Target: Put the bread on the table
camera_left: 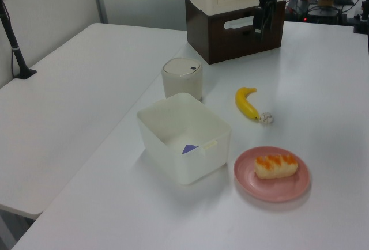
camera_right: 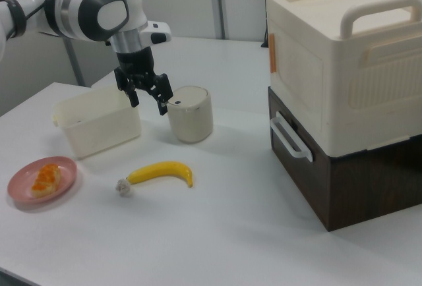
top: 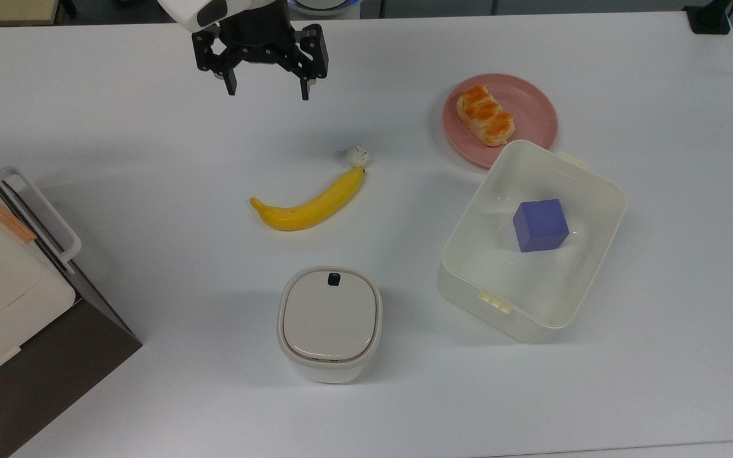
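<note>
the gripper (top: 268, 89) hangs above the white table (top: 118, 127) near the top view's upper edge, its two black fingers spread apart with nothing between them; in the right view it hangs (camera_right: 150, 102) in front of the lidded canister (camera_right: 190, 114), clear of the surface. the bread (top: 485, 116) lies on the round pink plate (top: 532, 108), toward the plate's left half in the top view, well apart from the gripper. in the left view the bread (camera_left: 276, 166) rests on the plate (camera_left: 291, 188) at the near right. the plate's lower edge sits just beside, possibly tucked behind, a corner of the open white tub (top: 589, 184), which holds a blue-violet cube (top: 539, 224). a yellow banana (top: 309, 205) lies near the middle of the table, with a small crumpled whitish object (top: 358, 155) at its upper tip. the cream canister (top: 330, 321) stands below the banana in the top view. a cream appliance on a dark brown base (camera_right: 343, 95) occupies the right view's right.
</note>
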